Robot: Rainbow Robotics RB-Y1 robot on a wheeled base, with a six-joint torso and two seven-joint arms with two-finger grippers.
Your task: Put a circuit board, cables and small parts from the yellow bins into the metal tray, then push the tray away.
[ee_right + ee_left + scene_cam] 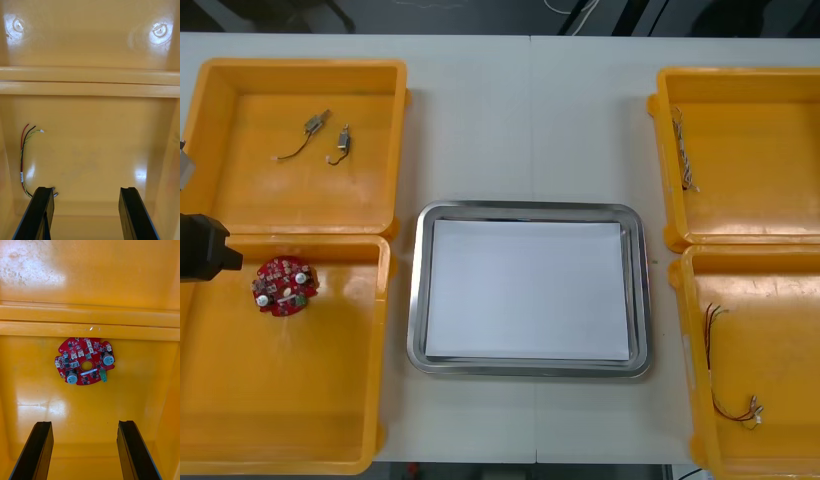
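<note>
Left gripper (84, 423): its two flat black fingers stood apart with nothing between them, over the glossy floor of the near-left yellow bin (280, 400).
Round red circuit board (85, 360): it lay flat in that bin beyond the fingertips, close to the wall shared with the next bin and touching neither finger. It was a disc with a notched edge, a hole at its middle, two silver-topped round components and a small green part.
Left arm (202, 250): a black block at the table's left edge, near the board in the front view and cut off by the frame.
Right gripper (86, 189): its fingers were likewise spread and empty, above the near-right yellow bin (780, 330).
Red and yellow cable (21, 165): thin strands, a black one among them, ran loosely over that bin's floor near a side wall. One end had a white tip. The small metal ends sat below one finger, not touching it.
Metal tray (418, 300): rectangular with rounded corners and a shiny raised rim, it sat on the table between the bins. A matte white sheet (525, 290) covered its floor.
Far-left yellow bin (260, 190): it held two small metal parts (315, 122), apart from each other, each trailing a thin curved wire.
Far-right yellow bin (760, 150): a twisted dark and white cable (685, 150) lay against its inner wall, its detail too fine to read.
Table (530, 100): light and smooth, with a seam down the middle.
</note>
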